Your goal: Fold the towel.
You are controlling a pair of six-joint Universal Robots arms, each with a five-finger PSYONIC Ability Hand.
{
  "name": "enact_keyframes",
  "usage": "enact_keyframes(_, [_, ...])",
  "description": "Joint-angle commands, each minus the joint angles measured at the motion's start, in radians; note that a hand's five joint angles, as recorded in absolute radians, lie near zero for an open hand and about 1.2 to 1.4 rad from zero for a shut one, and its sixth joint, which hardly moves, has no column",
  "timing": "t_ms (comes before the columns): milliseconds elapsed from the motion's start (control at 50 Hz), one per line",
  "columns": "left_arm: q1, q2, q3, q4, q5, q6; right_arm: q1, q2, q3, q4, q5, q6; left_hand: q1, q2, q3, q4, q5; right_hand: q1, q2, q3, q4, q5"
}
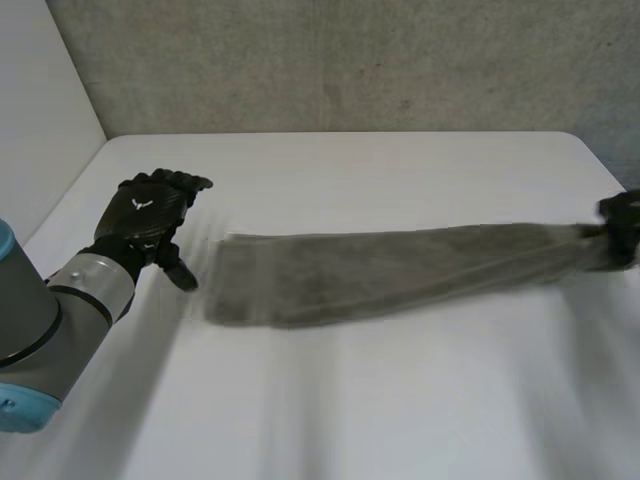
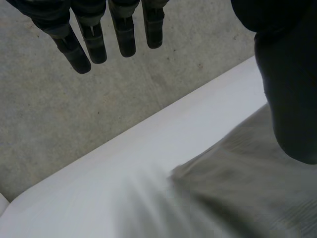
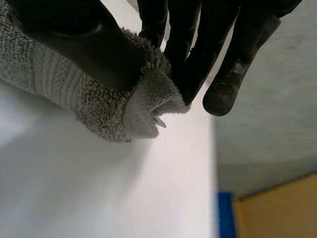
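Right hand (image 1: 622, 228) grasps one end of the towel (image 1: 400, 268). In its wrist view I see thumb and fingers (image 3: 198, 44) pinching a bunched grey terry corner between them. I note the white table (image 1: 350, 400) beneath the towel, carrying most of its length, and a grey concrete wall (image 1: 350, 60) beyond the towel. The towel lies as a long, narrow grey band, drawn out from the right hand's grasp to a wider free end. Left hand (image 1: 145, 215) sits just beside that free end. Its fingers (image 2: 94, 42) are straight and released, its thumb is over the towel's edge, and it holds nothing. I cannot confirm whether it touches the towel.
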Motion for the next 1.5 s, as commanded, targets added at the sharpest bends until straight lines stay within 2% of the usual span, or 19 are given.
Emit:
enact_keyframes(20, [0.002, 0.027, -0.002, 0.000, -0.001, 0.000, -0.058, -0.030, -0.026, 0.014, 0.024, -0.262, -0.050, -0.048, -0.036, -0.058, -0.191, 0.087, 0.098, 0.090, 0.054, 0.071])
enact_keyframes(120, [0.016, 0.046, -0.001, 0.000, -0.003, 0.000, -0.024, -0.026, -0.095, 0.017, 0.053, -0.265, -0.050, -0.048, -0.036, -0.058, -0.191, 0.087, 0.098, 0.090, 0.054, 0.071])
enact_keyframes(180, [0.020, 0.058, 0.007, 0.000, -0.003, 0.000, 0.088, -0.026, -0.142, -0.002, 0.042, -0.230, -0.050, -0.048, -0.036, -0.058, -0.191, 0.087, 0.098, 0.090, 0.054, 0.071])
enact_keyframes(260, [0.019, 0.072, 0.036, 0.000, -0.012, -0.003, 0.316, -0.026, -0.201, -0.107, 0.027, -0.153, -0.050, -0.048, -0.036, -0.058, -0.191, 0.087, 0.098, 0.090, 0.054, 0.071])
enact_keyframes(280, [0.019, 0.072, 0.036, 0.000, -0.012, -0.003, 0.316, -0.026, -0.201, -0.107, 0.027, -0.153, -0.050, -0.048, -0.036, -0.058, -0.191, 0.087, 0.098, 0.090, 0.054, 0.071])
enact_keyframes(320, [0.017, 0.073, 0.044, 0.000, -0.014, -0.003, 0.466, -0.014, -0.196, -0.165, -0.004, -0.156, -0.050, -0.048, -0.036, -0.058, -0.191, 0.087, 0.098, 0.090, 0.054, 0.071])
enact_keyframes(340, [0.014, 0.075, 0.048, 0.000, -0.014, -0.003, 0.467, -0.014, -0.196, -0.166, -0.004, -0.156, -0.050, -0.048, -0.036, -0.058, -0.191, 0.087, 0.098, 0.090, 0.054, 0.071])
enact_keyframes(420, [0.006, 0.075, 0.059, 0.000, -0.015, -0.003, 0.646, 0.067, -0.185, -0.184, -0.073, -0.167, -0.050, -0.048, -0.036, -0.058, -0.191, 0.087, 0.098, 0.090, 0.054, 0.071])
enact_keyframes(580, [0.003, 0.061, 0.067, 0.001, -0.015, -0.003, 0.738, 0.179, -0.155, -0.179, -0.123, -0.225, -0.053, -0.051, -0.039, -0.061, -0.194, 0.027, 0.038, 0.030, -0.006, 0.011])
enact_keyframes(600, [0.003, 0.061, 0.067, 0.001, -0.015, -0.003, 0.738, 0.180, -0.155, -0.179, -0.124, -0.225, -0.053, -0.051, -0.039, -0.061, -0.194, 0.026, 0.037, 0.030, -0.007, 0.011])
enact_keyframes(640, [-0.003, 0.050, 0.079, 0.006, -0.015, -0.003, 0.747, 0.193, -0.146, -0.179, -0.146, -0.234, -0.053, -0.051, -0.039, -0.061, -0.194, -0.298, -0.287, -0.295, -0.331, -0.314])
enact_keyframes(720, [-0.020, 0.026, 0.102, 0.009, -0.017, -0.002, 0.733, 0.186, -0.129, -0.183, -0.197, -0.225, -0.050, -0.048, -0.036, -0.058, -0.191, -0.429, -0.418, -0.425, -0.462, -0.444])
enact_keyframes(760, [-0.041, -0.005, 0.137, 0.011, -0.018, -0.002, 0.726, 0.158, -0.101, -0.190, -0.246, -0.224, -0.047, -0.045, -0.033, -0.055, -0.189, -0.697, -0.686, -0.694, -0.730, -0.713])
enact_keyframes(820, [-0.064, -0.029, 0.172, 0.009, -0.021, 0.000, 0.711, 0.103, -0.072, -0.192, -0.252, -0.211, -0.041, -0.039, -0.027, -0.049, -0.183, -0.880, -0.869, -0.877, -0.913, -0.896])
enact_keyframes(940, [-0.122, -0.074, 0.232, 0.009, -0.052, 0.001, 0.605, 0.023, -0.012, -0.190, -0.239, -0.118, -0.036, -0.033, -0.021, -0.044, -0.177, -1.010, -0.999, -1.007, -1.043, -1.026])
enact_keyframes(980, [-0.168, -0.106, 0.277, 0.008, -0.086, 0.003, 0.537, -0.039, 0.037, -0.187, -0.236, -0.009, -0.024, -0.021, -0.009, -0.032, -0.165, -1.118, -1.107, -1.115, -1.151, -1.134])
enact_keyframes(1080, [-0.239, -0.167, 0.333, 0.005, -0.118, 0.006, 0.435, -0.090, 0.104, -0.170, -0.231, 0.103, 0.000, 0.002, 0.014, -0.008, -0.142, -1.135, -1.124, -1.131, -1.168, -1.150])
enact_keyframes(1300, [-0.420, -0.301, 0.445, -0.003, -0.118, 0.011, 0.336, -0.135, 0.221, -0.161, -0.234, 0.117, 0.000, 0.002, 0.014, -0.008, -0.142, -1.116, -1.105, -1.112, -1.149, -1.131])
enact_keyframes(1500, [-0.471, -0.358, 0.472, -0.008, -0.113, 0.014, 0.336, -0.132, 0.226, -0.160, -0.231, 0.118, 0.003, 0.005, 0.017, -0.005, -0.139, -1.116, -1.105, -1.112, -1.149, -1.131])
